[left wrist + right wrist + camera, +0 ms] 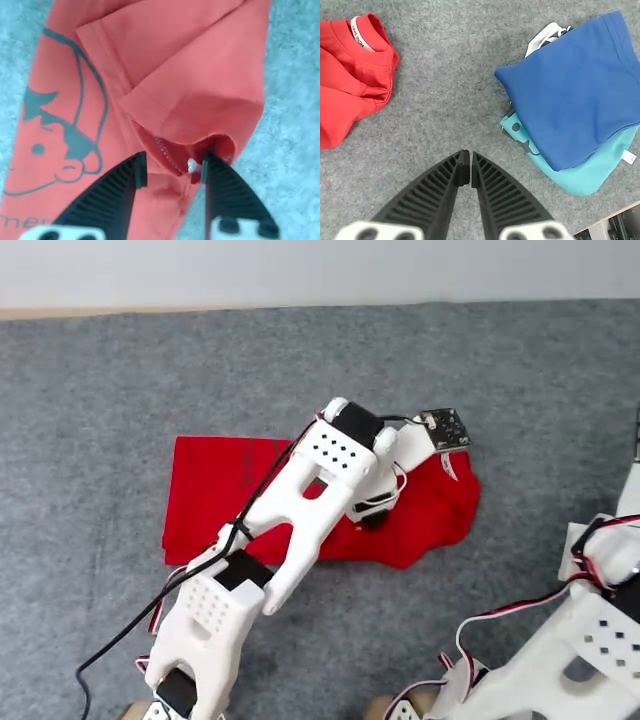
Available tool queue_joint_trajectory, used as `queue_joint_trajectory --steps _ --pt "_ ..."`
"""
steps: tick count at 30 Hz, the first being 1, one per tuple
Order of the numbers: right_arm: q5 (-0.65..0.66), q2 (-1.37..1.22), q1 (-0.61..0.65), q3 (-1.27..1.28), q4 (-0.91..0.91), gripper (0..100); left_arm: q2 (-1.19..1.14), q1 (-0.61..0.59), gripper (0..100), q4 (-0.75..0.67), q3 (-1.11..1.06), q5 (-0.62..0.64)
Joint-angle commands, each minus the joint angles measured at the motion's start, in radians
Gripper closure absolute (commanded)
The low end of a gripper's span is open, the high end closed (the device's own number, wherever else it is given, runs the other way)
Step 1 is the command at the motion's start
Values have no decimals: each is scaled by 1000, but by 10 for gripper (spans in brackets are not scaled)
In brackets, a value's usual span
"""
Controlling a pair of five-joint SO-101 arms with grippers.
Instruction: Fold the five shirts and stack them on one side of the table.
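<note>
Left fingers (115, 195) hovering wide over the red shirt (210, 490), right fingers (445, 185) hanging closed beside it, blue shirt (575, 85) lying beyond on a teal shirt (585, 177).

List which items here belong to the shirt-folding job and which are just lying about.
Job: red shirt, blue shirt, teal shirt beneath it, open left claw over the red shirt.
Not job: grey table, pale wall behind.

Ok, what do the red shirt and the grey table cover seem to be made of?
Red shirt: soft matte knit, probably cotton jersey; it creases limply and shows stitched hems and a flat printed drawing. Grey table cover: looks like felt or low-pile carpet, with a fuzzy, flecked surface and no shine.
</note>
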State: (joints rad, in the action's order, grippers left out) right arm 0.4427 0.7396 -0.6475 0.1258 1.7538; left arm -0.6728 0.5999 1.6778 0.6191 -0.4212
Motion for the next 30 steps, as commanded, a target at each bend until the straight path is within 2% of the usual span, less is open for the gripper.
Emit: queue_joint_trajectory --steps 1,8,14,19,30 --pt "11 22 7 0 35 990 -21 29 811 -32 -1 -2" --pt "11 22 5 0 36 990 -158 20 834 -49 93 3" --pt "11 22 5 0 36 990 -226 20 922 48 249 0" --pt "11 22 5 0 36 990 -209 20 973 77 334 -2" --pt "9 22 5 0 36 990 -114 31 971 77 329 -2"
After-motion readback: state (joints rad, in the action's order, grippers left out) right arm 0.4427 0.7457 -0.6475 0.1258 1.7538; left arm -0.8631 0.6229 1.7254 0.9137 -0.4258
